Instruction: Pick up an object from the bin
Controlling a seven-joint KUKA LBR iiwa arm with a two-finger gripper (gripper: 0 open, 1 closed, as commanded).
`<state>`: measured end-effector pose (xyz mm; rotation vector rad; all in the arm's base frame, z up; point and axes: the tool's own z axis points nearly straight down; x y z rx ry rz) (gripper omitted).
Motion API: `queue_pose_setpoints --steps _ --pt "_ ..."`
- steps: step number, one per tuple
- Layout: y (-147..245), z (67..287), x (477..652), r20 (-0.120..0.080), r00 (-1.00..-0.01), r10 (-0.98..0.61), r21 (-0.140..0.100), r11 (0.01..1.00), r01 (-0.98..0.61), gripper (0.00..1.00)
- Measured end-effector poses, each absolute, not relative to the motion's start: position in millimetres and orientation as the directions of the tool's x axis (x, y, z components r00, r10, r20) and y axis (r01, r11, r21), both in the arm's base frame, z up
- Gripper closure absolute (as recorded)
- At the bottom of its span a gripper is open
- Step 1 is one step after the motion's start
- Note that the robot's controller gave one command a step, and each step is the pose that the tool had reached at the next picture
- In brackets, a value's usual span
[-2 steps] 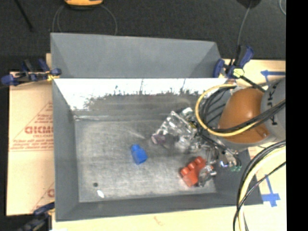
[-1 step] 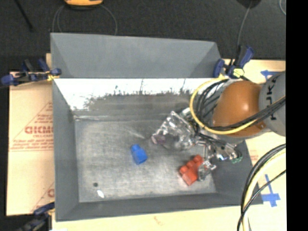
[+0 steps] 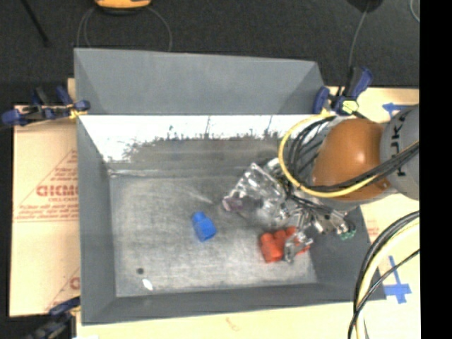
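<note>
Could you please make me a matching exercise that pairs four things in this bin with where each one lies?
Things:
1. blue cap
2. red block
3. clear plastic piece
4. white scrap

Places:
A. right beside the gripper
B. lower left corner of the bin
C. alone, mid-floor
D. uppermost in the view, above the red block

Pairs: 1-C, 2-A, 3-D, 4-B.

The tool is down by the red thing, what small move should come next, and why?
Probably nudge the tool slightly toward the view's left, to centre it on the red block. The block lies at the bin's front right, mostly to the tool's left, and the crumpled clear plastic sits close behind.
</note>
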<state>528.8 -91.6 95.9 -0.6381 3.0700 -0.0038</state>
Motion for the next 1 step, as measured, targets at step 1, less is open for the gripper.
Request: queue_pose_setpoints --steps 1 --pt "-90.4 219.6 532.3 -0.009 -0.927 -0.374 -0.007 0.927 -0.374 1.0"
